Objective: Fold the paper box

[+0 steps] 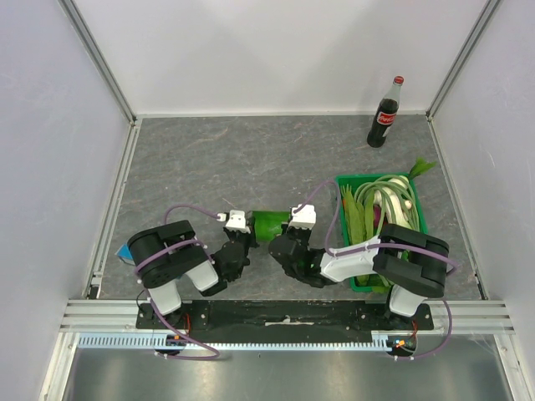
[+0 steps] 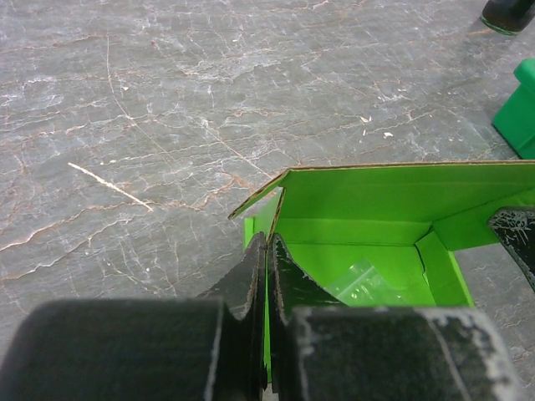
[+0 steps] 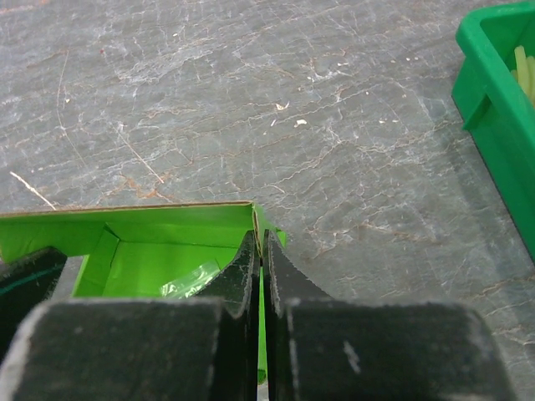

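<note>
The paper box [image 1: 269, 223] is a lime-green card piece held up between my two arms near the table's front middle. My left gripper [image 1: 249, 237] is shut on its left wall; in the left wrist view the box [image 2: 368, 209] opens to the right of the pinched gripper [image 2: 269, 244]. My right gripper [image 1: 288, 239] is shut on the opposite wall; the right wrist view shows the box [image 3: 167, 230] left of the gripper [image 3: 261, 238]. The far flap stands upright. A clear plastic scrap [image 2: 359, 280] lies inside the box.
A green crate [image 1: 424, 219] of vegetables stands to the right, close to the right arm. A cola bottle [image 1: 384, 115] stands at the back right. A small blue block [image 1: 125, 251] lies by the left arm. White walls enclose the grey table.
</note>
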Motion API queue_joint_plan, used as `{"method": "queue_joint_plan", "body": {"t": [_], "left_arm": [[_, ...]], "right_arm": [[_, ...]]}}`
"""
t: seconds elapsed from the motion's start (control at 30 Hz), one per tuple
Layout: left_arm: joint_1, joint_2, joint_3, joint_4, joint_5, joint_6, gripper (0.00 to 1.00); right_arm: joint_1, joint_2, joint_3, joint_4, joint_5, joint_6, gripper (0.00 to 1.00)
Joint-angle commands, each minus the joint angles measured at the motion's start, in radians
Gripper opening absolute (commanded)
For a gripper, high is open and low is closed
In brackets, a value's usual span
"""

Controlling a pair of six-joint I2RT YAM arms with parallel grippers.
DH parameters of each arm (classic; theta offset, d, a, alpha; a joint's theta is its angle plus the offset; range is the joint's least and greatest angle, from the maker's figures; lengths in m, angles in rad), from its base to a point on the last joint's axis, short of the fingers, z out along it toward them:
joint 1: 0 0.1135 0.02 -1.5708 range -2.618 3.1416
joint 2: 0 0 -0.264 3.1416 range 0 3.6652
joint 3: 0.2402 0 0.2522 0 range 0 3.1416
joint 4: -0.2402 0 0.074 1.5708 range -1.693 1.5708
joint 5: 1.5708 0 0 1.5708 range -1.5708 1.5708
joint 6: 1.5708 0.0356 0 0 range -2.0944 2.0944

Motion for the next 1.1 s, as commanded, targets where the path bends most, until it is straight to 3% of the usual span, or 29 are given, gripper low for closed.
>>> {"method": "queue_joint_plan", "body": {"t": [0.0, 0.17, 0.67, 0.87, 0.93, 0.97, 1.07], "left_arm": [[-0.033, 0.044, -0.021, 0.232, -0.033, -0.042, 0.02], [-0.045, 0.056, -0.03, 0.232, -0.044, -0.061, 0.02], [-0.097, 0.064, -0.05, 0.234, -0.101, -0.004, 0.02], [-0.1, 0.021, -0.059, 0.234, -0.066, 0.007, 0.02], [-0.1, -0.018, -0.078, 0.232, -0.039, 0.005, 0.09], [-0.1, -0.06, -0.088, 0.231, -0.023, -0.005, 0.25], [-0.1, -0.172, -0.14, 0.203, -0.006, -0.045, 0.47]], "right_arm": [[0.008, 0.024, 0.064, -0.156, 0.052, 0.215, 0.0], [0.011, 0.049, 0.16, -0.38, 0.056, 0.375, 0.0], [0.045, 0.02, 0.034, -0.327, 0.079, 0.397, 0.0], [0.048, -0.007, 0.0, -0.201, 0.07, 0.251, 0.0], [0.046, -0.002, -0.001, -0.167, 0.078, 0.194, 0.0], [0.046, 0.006, 0.011, -0.167, 0.087, 0.177, 0.0], [0.048, 0.013, 0.017, -0.143, 0.095, 0.125, 0.0]]}}
